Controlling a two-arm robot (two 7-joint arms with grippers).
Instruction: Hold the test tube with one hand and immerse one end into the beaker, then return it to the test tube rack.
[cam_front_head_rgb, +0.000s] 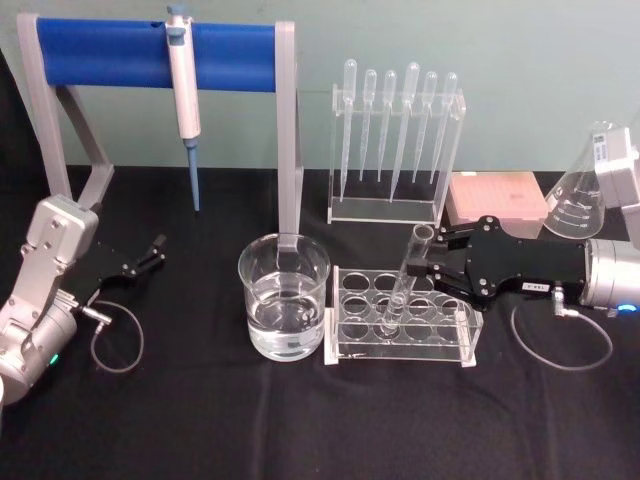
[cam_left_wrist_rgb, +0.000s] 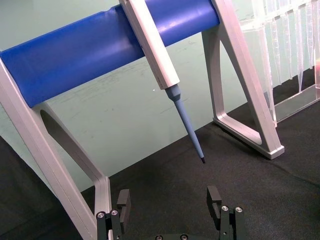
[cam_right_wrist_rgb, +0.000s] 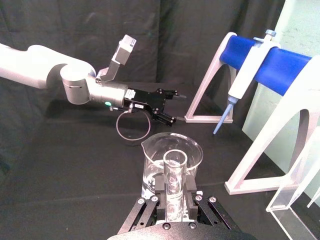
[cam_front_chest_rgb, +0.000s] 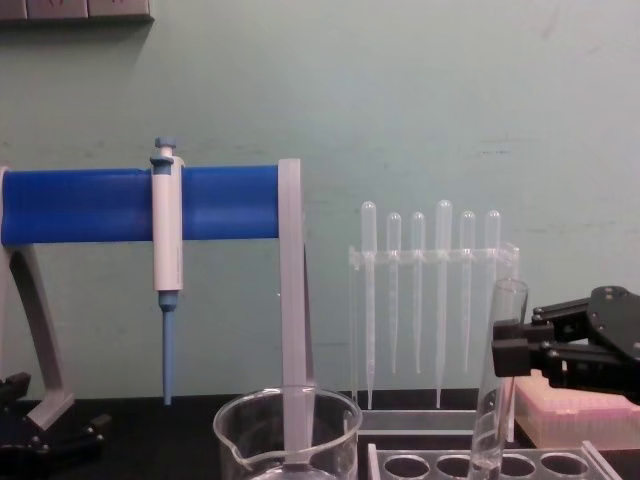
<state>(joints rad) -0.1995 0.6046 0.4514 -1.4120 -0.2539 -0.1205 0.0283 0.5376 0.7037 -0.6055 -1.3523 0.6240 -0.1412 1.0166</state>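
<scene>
The test tube (cam_front_head_rgb: 410, 272) stands tilted in a hole of the clear rack (cam_front_head_rgb: 462, 346), its open rim up. My right gripper (cam_front_head_rgb: 428, 268) comes in from the right and is shut on the tube's upper half. The right wrist view shows the test tube (cam_right_wrist_rgb: 175, 186) between the two fingers (cam_right_wrist_rgb: 159, 193), with the beaker (cam_right_wrist_rgb: 172, 155) just beyond it. The beaker (cam_front_head_rgb: 284, 296), holding clear liquid, stands directly left of the rack. In the chest view the test tube (cam_front_chest_rgb: 497, 385) rises from the rack beside the beaker (cam_front_chest_rgb: 288, 436). My left gripper (cam_front_head_rgb: 150, 256) rests open at the far left.
A blue-barred stand (cam_front_head_rgb: 155, 50) with a hanging pipettor (cam_front_head_rgb: 184, 95) fills the back left. A clear rack of plastic pipettes (cam_front_head_rgb: 395, 130) stands behind the tube rack. A pink box (cam_front_head_rgb: 497, 197) and a conical flask (cam_front_head_rgb: 585, 190) sit at the back right.
</scene>
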